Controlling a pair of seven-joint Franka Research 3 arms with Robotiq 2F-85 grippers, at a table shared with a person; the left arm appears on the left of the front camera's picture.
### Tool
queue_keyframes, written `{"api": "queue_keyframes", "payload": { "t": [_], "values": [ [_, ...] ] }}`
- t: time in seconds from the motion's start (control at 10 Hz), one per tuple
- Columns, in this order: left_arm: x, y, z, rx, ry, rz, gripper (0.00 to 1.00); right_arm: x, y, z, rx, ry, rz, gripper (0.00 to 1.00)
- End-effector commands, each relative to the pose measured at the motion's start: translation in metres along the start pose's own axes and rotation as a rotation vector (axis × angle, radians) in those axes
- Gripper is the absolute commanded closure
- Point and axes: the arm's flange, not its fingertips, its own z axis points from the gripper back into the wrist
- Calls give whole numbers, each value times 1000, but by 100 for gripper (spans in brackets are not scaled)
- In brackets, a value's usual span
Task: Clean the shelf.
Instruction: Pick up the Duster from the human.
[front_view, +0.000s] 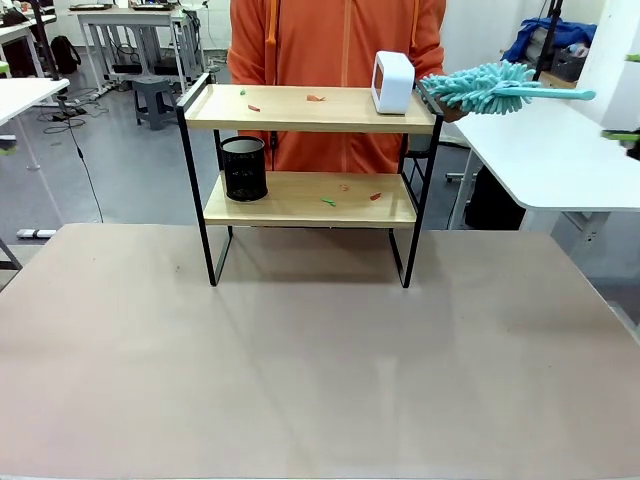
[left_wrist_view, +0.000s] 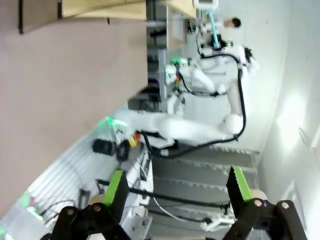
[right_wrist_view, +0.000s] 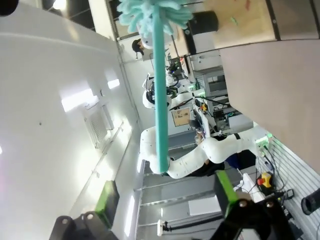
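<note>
The right gripper (right_wrist_view: 164, 184) is wide open, with nothing in it. Its two green pads (right_wrist_view: 107, 197) stand far apart. Just past them is the end of a long blue-green stick. That is the handle of a fluffy duster (front_view: 485, 88).

The duster lies flat in the air, going left to right. Its fluffy head is on the left, by the top right corner of the shelf (front_view: 300, 108). Its handle end points right, at the open right gripper. The pads are not around the handle yet. It looks like the person (front_view: 330, 40) in the orange top holds the duster out by the fluffy end, but the hand is mostly hidden.

The left gripper (left_wrist_view: 176, 175) is open too and holds nothing. It is well away from the duster, so the right arm is the nearer one. I think the right gripper has to close on the handle first.

The shelf is to the left of the right gripper, at the far middle of the brown table (front_view: 300, 350). Its long side runs left to right. It has two light wooden boards in a thin black frame. Both boards are dirty, with little red, orange and green scraps (front_view: 328, 201) on them. A white box (front_view: 392, 82) sits on the right of the top board. A black mesh cup (front_view: 243, 168) sits on the left of the lower board.
</note>
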Motion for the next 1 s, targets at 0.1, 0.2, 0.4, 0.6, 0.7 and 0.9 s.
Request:
{"api": "queue_keyframes", "payload": {
  "t": [0.1,0.2,0.4,0.6,0.7,0.9],
  "values": [
    [13,27,-26,37,97,63,0,0,9,-38,-83,-60,-66,0],
    [6,12,-13,-10,49,27,0,3,9,-48,-83,-59,-76,0],
    [6,12,-13,-10,49,27,0,10,8,-64,-106,-124,-79,0],
    [6,12,-13,-10,49,27,0,17,6,-73,-84,-159,-85,0],
    [6,12,-13,-10,49,27,0,19,6,-77,-76,-164,-79,0],
    [6,12,-13,-10,49,27,0,27,6,-85,-50,-185,-37,0]
  ]
}}
